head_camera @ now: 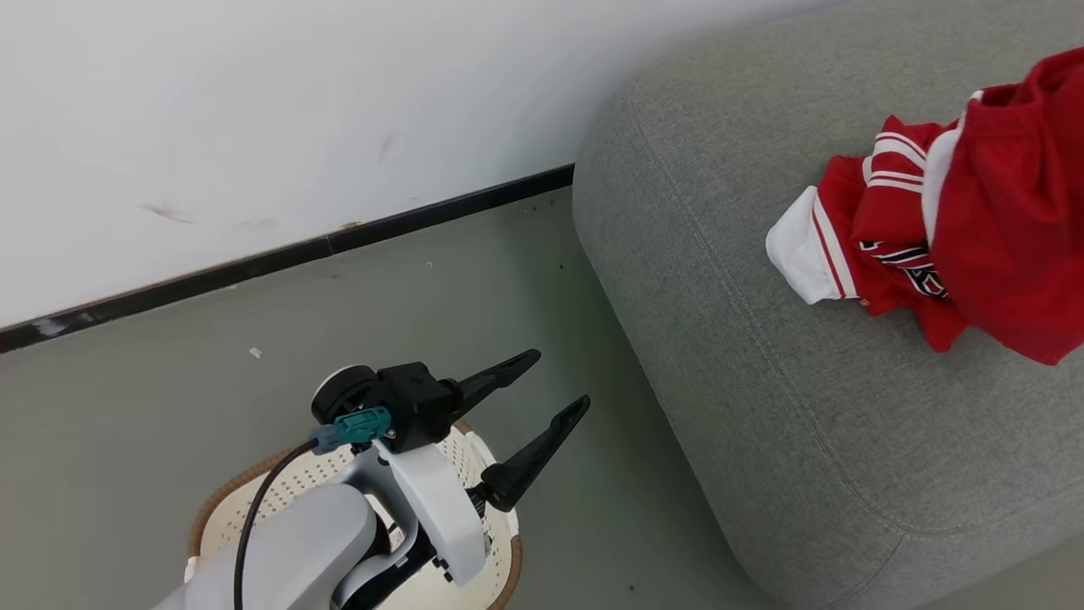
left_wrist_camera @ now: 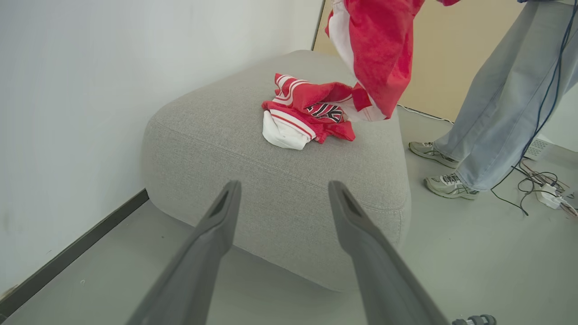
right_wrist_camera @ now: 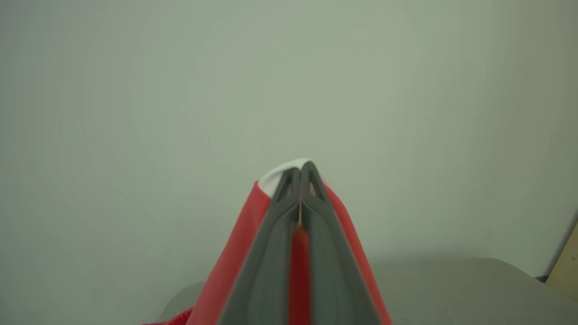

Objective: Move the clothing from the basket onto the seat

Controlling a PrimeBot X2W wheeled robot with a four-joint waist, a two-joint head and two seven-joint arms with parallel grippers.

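One red garment (head_camera: 881, 237) with white trim and navy lettering lies crumpled on the grey seat (head_camera: 745, 356). A second red garment (left_wrist_camera: 379, 49) hangs in the air above the seat (left_wrist_camera: 280, 180), and it also hangs at the right edge of the head view (head_camera: 1016, 212). My right gripper (right_wrist_camera: 300, 169) is shut on this hanging garment (right_wrist_camera: 235, 257), red and white cloth draping down both sides of its fingers. My left gripper (head_camera: 559, 385) stands open and holds nothing, above the cream basket (head_camera: 483, 474) on the floor, its fingers pointing toward the seat. The left forearm covers most of the basket.
A white wall (head_camera: 254, 110) with a dark baseboard (head_camera: 279, 258) runs behind the basket and the seat. A person in jeans and sneakers (left_wrist_camera: 451, 185) stands on the far side of the seat, near cables and a power strip (left_wrist_camera: 546, 194) on the floor.
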